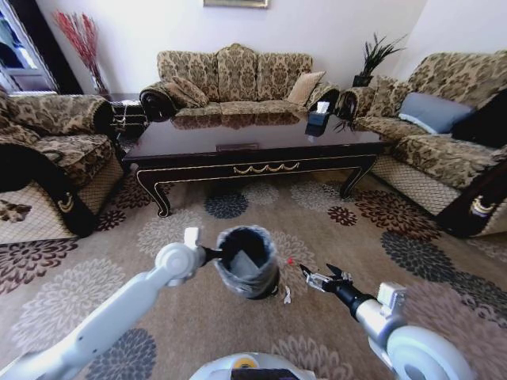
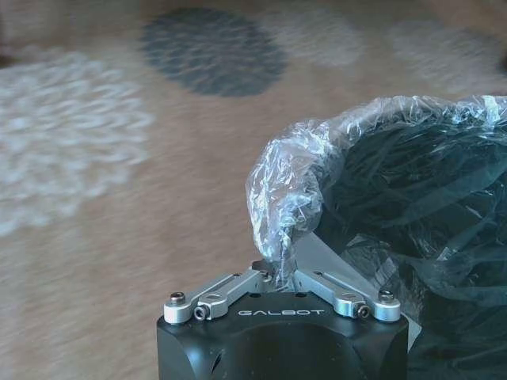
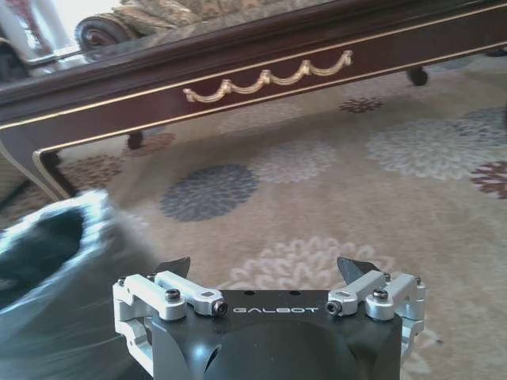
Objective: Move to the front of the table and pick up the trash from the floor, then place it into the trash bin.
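Already we stood facing the front of the table (image 1: 253, 150), our left gripper (image 2: 279, 271) pinched shut on the left rim of the trash bin (image 1: 247, 261), clamping the bag liner (image 2: 289, 190) folded over it. The bin hung off that one grip above the floor (image 1: 198, 317), tipped a little, its mouth turned up toward our head camera. We judged the bucket light and fairly stiff, but the crinkled plastic under the fingers looked slick, so the hold would depend on biting the hard rim through the bag and not the film alone.

Our right gripper (image 1: 320, 278) hovered just beside the bin, on its right side, well above the carpet. Its fingers (image 3: 355, 269) were spread wide and held nothing. Between bin and gripper lay the trash: a thin white scrap (image 1: 287, 295) close to the bin's base and a small red spot (image 1: 290, 260) a little farther toward the table, which we took for the mark on a clear wrapper, though the wrapper itself was too faint to make out.

These bits seemed nearly weightless, flat and limp, lying flush in the carpet pile. We judged that an edge pinch, with the fingertips pressed into the pile on either side of the scrap, would serve better than any broad grasp, since so slight a piece could slide or flutter away.
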